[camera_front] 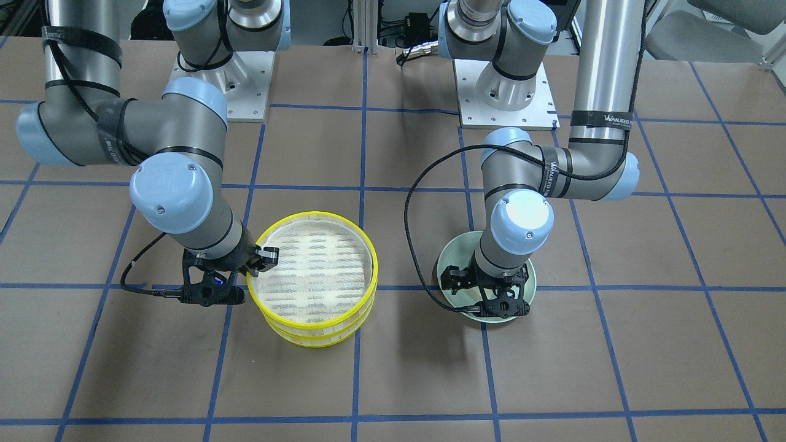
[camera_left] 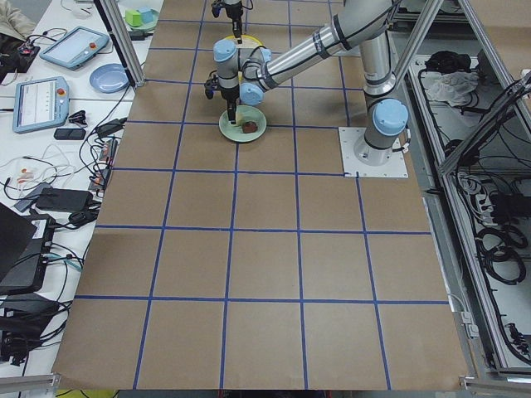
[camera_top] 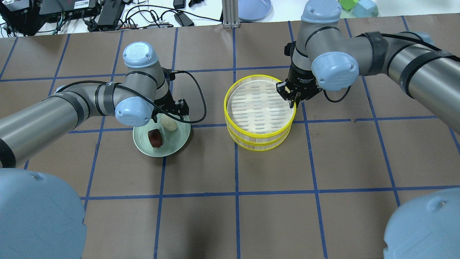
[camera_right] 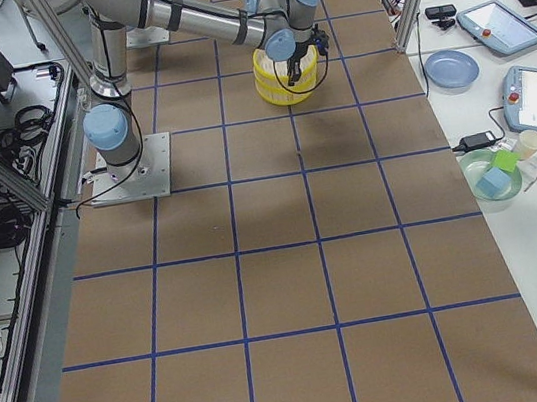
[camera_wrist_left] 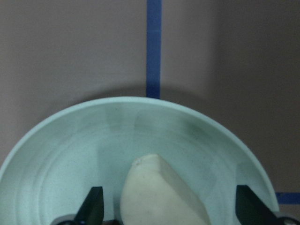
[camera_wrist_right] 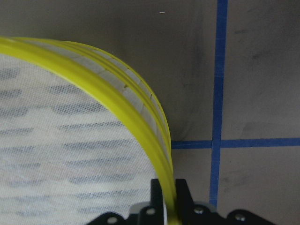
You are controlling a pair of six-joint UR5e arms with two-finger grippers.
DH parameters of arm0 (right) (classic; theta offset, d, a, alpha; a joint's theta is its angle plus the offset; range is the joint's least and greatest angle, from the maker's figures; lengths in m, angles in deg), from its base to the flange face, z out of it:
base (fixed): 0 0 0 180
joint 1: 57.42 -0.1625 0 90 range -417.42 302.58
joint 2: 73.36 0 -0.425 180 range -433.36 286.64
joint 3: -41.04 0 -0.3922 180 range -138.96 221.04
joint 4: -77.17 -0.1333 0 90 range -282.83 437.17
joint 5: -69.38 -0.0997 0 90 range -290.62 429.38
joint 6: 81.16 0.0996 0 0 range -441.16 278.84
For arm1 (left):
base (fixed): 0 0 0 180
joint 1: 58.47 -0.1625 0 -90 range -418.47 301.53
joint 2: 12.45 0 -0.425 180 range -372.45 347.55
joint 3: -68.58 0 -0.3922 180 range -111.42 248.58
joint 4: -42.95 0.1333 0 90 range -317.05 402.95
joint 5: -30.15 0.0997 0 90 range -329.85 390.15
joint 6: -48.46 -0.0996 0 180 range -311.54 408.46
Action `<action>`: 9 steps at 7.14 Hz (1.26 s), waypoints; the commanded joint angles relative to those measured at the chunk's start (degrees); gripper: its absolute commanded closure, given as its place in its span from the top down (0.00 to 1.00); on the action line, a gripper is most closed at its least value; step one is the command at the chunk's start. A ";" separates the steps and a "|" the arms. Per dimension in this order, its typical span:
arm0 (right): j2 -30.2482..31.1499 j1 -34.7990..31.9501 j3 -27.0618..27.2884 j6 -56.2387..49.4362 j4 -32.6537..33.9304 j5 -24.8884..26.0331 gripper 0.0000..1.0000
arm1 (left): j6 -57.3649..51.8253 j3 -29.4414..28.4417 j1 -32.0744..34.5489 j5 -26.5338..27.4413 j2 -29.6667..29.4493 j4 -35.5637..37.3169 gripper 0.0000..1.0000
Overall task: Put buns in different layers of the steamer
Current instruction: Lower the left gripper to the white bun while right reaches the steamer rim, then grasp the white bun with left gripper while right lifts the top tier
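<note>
The steamer stands mid-table as two stacked layers with empty mesh on top. My right gripper is shut on the yellow rim of the top layer, one finger inside and one outside; it also shows in the front view. The cream bun and the dark reddish-brown bun lie on the pale green plate. My left gripper is open and low over the plate, with its fingers on either side of the cream bun, apart from it.
A black cable loops from my left wrist over the table beside the plate. Blue tape lines grid the brown table. Both arm bases stand at the robot's edge. A blue dish lies beyond the table's far edge.
</note>
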 commanded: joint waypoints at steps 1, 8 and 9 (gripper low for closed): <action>0.64 -0.14 -0.73 0.29 -0.27 0.01 0.03 | 0.09 0.60 0.00 0.08 -0.11 0.13 0.58; 3.02 15.46 -1.97 -21.98 -2.99 2.20 0.05 | 1.19 -12.26 4.37 -5.63 8.49 -12.46 0.00; 2.41 19.42 -1.97 -29.08 -2.65 2.55 0.05 | 12.20 -16.15 9.44 -5.89 7.46 -15.83 0.00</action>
